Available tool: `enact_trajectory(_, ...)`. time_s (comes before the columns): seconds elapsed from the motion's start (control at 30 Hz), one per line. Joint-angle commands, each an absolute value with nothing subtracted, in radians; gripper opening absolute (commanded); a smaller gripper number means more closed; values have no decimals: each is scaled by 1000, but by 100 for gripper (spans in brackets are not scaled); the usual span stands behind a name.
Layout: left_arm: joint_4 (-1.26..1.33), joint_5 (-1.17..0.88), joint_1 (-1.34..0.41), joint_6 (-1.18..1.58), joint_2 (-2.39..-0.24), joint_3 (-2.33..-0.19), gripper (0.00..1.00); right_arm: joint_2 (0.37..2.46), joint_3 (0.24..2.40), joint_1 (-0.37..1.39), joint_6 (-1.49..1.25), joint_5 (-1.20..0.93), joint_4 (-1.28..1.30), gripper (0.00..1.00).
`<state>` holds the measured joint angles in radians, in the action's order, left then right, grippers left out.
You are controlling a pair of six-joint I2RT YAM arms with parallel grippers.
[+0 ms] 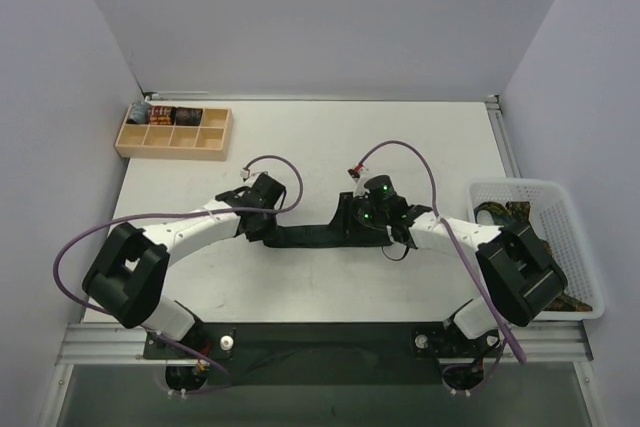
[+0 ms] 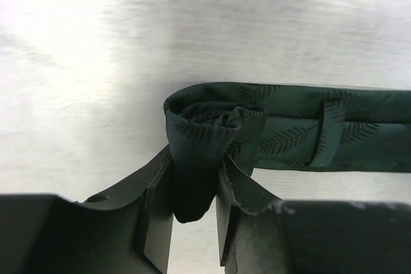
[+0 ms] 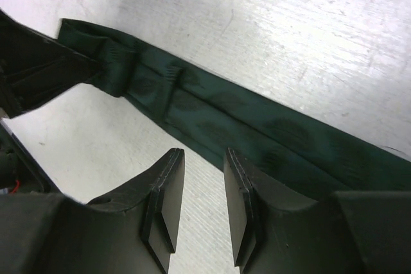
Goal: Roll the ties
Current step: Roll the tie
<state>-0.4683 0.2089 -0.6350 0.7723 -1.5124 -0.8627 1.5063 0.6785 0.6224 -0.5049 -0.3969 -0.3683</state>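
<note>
Since a roll only holds when its core is tight, I am pinching the dark green tie (image 1: pixel 310 237) at its curled end.

That tie lies flat on the counter (image 1: pixel 330 137), stretched between my two arms. At its left tip my left claw (image 2: pixel 192 178) is pressed onto the curled end (image 2: pixel 205 126) from both sides, fabric filling the gap, so the first turns cannot spring loose. Further right, my right claw (image 3: pixel 202 158) hangs just beside the tie's edge, fingers nearly closed with nothing between them. I judge it is placed there to steady the flat length while the left one winds. Well right of the tie, a white basket (image 1: pixel 515 185) holds patterned ties (image 1: pixel 510 212) not yet rolled. Well to its far left, a wooden tray (image 1: pixel 170 154) carries small rolled bundles (image 1: pixel 165 114), likely the place for finished rolls.
</note>
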Motion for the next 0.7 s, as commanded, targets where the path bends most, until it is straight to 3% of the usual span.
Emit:
enact_trajectory(0.0,-743,391,-632,694,-1474,-926,26,1460,658,614,-459,-335,-287,32)
enact_trajectory(0.37,-1058,834,-762,692,-1647,-1115,26,1368,591,589,-448,-232,-239,32)
enact_trajectory(0.67,-1230,980,-914,776,-1910,-1258,24,1284,528,545,-454,-216,-229,32)
